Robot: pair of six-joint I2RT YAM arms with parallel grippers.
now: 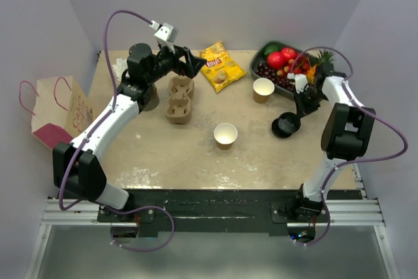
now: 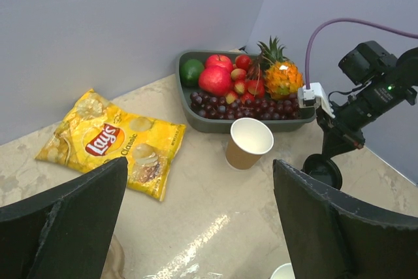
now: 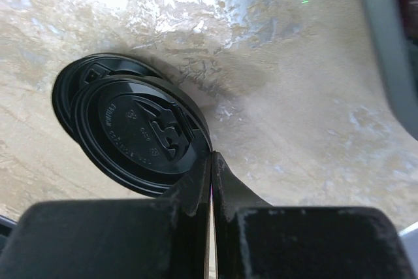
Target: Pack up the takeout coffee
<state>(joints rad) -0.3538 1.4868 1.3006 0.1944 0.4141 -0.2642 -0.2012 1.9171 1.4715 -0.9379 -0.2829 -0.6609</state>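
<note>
No lidded takeout coffee is in view. Two open tan cups stand on the table, one (image 1: 264,89) (image 2: 248,143) by the fruit tray and one (image 1: 225,135) mid-table. Two black lids lie stacked at the right (image 1: 285,125) (image 2: 323,169). My right gripper (image 1: 302,106) (image 3: 211,158) is shut with its fingertips pinched on the rim of the top lid (image 3: 137,132), and the lower lid (image 3: 65,93) peeks out beneath. My left gripper (image 1: 189,63) (image 2: 199,220) hovers wide open above the table at the back left, holding nothing.
A cardboard cup carrier (image 1: 179,99) lies below the left gripper. A yellow chips bag (image 1: 221,66) (image 2: 111,142) lies at the back. A dark tray (image 1: 256,63) (image 2: 215,125) of fruit sits at the back right. A paper bag (image 1: 62,112) stands off the table's left edge.
</note>
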